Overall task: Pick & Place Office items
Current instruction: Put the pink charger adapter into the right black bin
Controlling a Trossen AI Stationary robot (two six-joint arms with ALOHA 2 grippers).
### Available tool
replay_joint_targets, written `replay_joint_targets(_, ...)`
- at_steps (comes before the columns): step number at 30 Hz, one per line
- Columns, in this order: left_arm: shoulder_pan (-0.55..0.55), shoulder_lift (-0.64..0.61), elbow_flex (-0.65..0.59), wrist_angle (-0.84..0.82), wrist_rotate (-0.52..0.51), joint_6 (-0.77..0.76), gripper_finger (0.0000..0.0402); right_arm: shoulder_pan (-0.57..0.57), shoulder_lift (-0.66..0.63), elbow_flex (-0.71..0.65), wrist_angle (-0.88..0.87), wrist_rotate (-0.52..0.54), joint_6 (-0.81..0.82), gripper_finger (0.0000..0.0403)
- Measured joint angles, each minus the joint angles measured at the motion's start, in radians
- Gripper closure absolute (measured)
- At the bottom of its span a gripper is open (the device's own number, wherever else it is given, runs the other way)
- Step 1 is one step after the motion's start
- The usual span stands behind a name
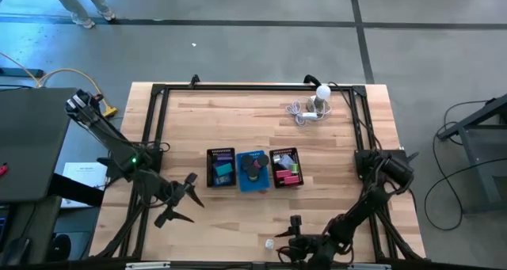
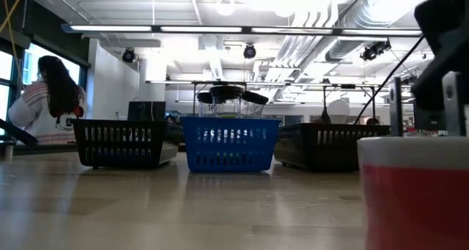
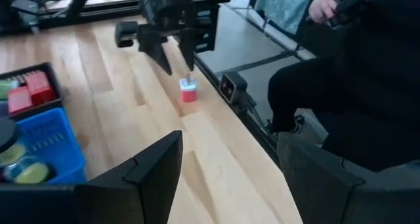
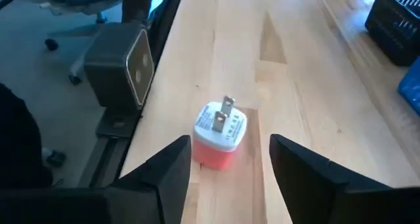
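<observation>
Right gripper [image 4: 226,168]: jaws spread wide and holding nothing, hovering low at the bench's near edge, one finger either side of a red-and-white plug [image 4: 219,135], not touching it. The plug stands alone on the bare wood, prongs up, just beside the edge rail.

Left gripper [image 3: 226,178]: jaws wide apart and holding nothing, poised above the left side of the bench [image 1: 238,119], left of the trays.

Mid-bench, three trays in a row: a black mesh tray [image 1: 221,168], a blue tray [image 1: 253,171] and a second black mesh tray [image 1: 286,167], each holding small coloured office items. A white bulb [image 1: 322,93] with coiled cable lies near the far right corner.

Surface: pale wood planks inside a black frame. Room: grey floor, ceiling strip lights and ducts. A seated person [image 2: 45,103] shows far left in the low view; another sits by the near edge in the left wrist view.
</observation>
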Motion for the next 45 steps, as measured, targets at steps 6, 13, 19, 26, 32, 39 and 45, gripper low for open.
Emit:
replay_joint_targets(6,0.000,0.052,-0.001,0.012,0.022,-0.034,0.0161,0.005,0.028,0.000,0.065,0.009,0.007,0.0226)
replay_joint_targets(13,0.000,0.110,-0.001,0.068,0.081,-0.036,0.0161,0.004,0.029,0.000,0.053,0.000,0.114,0.0212)
replay_joint_targets(19,0.000,0.128,-0.001,0.075,0.087,-0.038,0.0161,0.001,0.029,0.000,0.042,-0.018,0.132,0.0172)
replay_joint_targets(26,0.000,0.131,-0.002,0.083,0.087,-0.038,0.0161,-0.013,0.029,0.000,0.010,-0.016,0.130,0.0153)
replay_joint_targets(32,0.000,0.131,-0.002,0.094,0.104,-0.038,0.0161,-0.034,0.029,0.000,0.012,-0.022,0.129,0.0152)
replay_joint_targets(39,0.000,0.131,-0.002,0.096,0.106,-0.035,0.0161,-0.051,0.075,-0.002,0.045,-0.082,0.117,0.0152)
replay_joint_targets(45,0.000,0.131,-0.002,0.096,0.107,-0.031,0.0161,-0.066,0.127,-0.001,0.171,-0.111,0.066,0.0152)
